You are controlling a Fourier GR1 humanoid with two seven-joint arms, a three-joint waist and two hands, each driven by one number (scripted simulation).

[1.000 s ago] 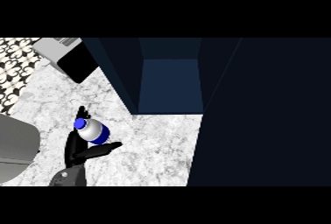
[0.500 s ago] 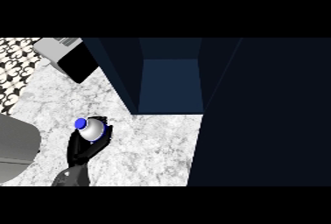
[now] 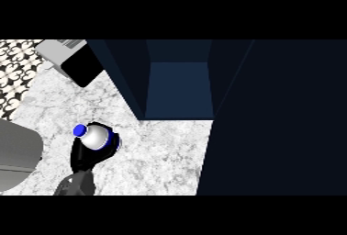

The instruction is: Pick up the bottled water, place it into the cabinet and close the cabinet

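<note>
Holding the bottled water in the left hand, low at the view's left, over the white-and-grey marbled counter. Curling the black fingers and thumb round the bottle's lower body, wrapping it and hiding much of it. Coming in from the lower edge on a grey forearm.

Showing, of the bottle, a pale grey rounded shoulder and a blue cap; tilting that cap toward the upper left. Showing also a sliver of blue band at the bottle's right, just beside the fingers; bearing print, if any, too small to read. Not revealing whether resting on the counter or hanging above it.

Sitting well apart from the cabinet, outside it, down and to its left. Listing that cabinet as dark navy and standing open, with a lighter blue inner compartment facing the view. Logging a broad dark panel filling the whole right side; possibly the swung-open door, not telling for sure.

Listing at the upper left corner a grey-and-black boxy appliance, with faint stripes on its grey top, not readable as lettering. Logging beside it, along the left edge, black-and-white patterned tiling. Logging at the left edge, near the hand, a plain grey rounded shape, cut off by the frame.
</note>
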